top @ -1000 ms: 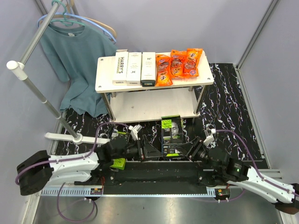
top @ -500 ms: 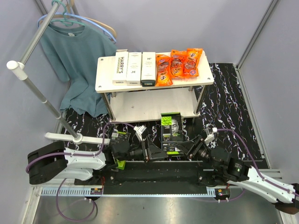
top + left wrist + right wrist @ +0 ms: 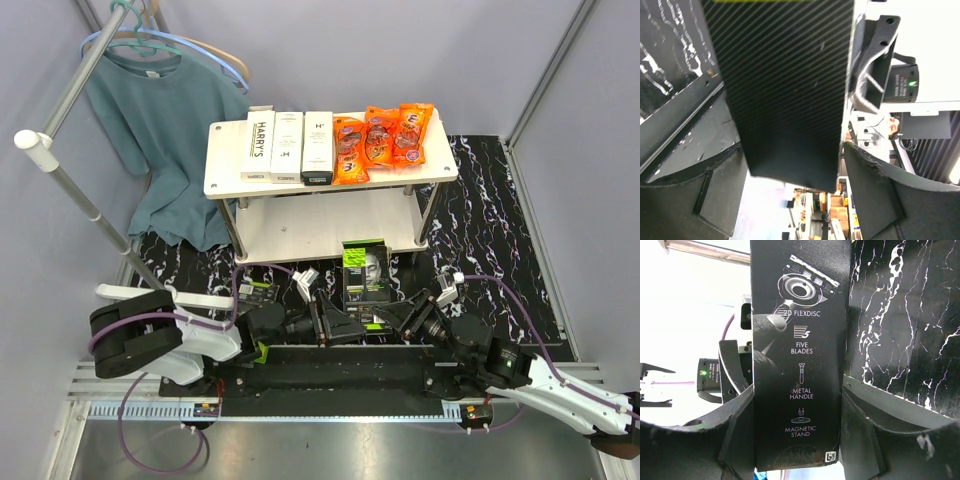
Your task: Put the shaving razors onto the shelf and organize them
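Razor box (image 3: pixel 366 283), black, just before shelf (image 3: pixel 300 235), clamped in right claw (image 3: pixel 797 405); left claw (image 3: pixel 790 160) open, straddling same box.

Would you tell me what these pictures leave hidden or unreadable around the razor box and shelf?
Left wrist: whether the left gripper touches the black box; the close-up leaves contact unclear.
Right wrist: the box's top, cut off by the upper edge.
Top view: the lower board's back, hidden under the upper board.
Top view: small print on the white boxes, too small to read.
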Robot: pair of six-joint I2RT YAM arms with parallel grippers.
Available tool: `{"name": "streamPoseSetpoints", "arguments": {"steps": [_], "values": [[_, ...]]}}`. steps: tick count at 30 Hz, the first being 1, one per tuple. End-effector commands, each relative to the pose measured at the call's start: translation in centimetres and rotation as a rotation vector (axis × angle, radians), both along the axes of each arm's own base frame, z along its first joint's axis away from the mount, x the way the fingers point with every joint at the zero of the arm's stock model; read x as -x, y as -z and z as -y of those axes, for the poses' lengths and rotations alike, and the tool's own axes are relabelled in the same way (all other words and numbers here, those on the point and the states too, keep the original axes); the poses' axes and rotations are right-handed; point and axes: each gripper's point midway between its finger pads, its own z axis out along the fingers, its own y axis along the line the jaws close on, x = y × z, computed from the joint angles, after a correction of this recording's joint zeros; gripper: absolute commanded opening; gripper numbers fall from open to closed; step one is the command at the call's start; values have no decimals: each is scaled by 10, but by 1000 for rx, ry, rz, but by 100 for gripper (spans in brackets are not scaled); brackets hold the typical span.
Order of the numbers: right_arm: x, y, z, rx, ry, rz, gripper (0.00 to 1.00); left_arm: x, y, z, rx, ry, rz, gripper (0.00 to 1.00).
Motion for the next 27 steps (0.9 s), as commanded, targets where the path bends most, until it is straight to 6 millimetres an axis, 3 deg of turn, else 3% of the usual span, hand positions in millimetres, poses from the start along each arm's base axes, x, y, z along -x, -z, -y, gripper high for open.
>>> {"name": "streamPoseSetpoints", "arguments": {"steps": [1,9,12,17,21,25,26,27], "values": [[1,-78,3,-211,2,111,24,-10,-35,0,139,-59,47,77],[1,-75,0,-220,-5,101,25,-14,-37,-3,124,-90,60,75],[0,-75,0,-222,-2,102,26,-14,-38,-4,125,-90,62,66],[0,-74,0,-212,3,97,28,-21,-31,-9,86,-136,53,37],[-2,-71,2,-204,14,86,33,-26,-29,-18,33,-182,65,31],[-3,-67,3,-190,25,74,47,-32,-30,-23,-32,-216,109,20],[-3,-66,3,-185,26,69,56,-32,-38,-24,-23,-219,121,18],[-4,-65,4,-184,32,64,59,-33,-31,-25,-63,-220,119,16]]}}
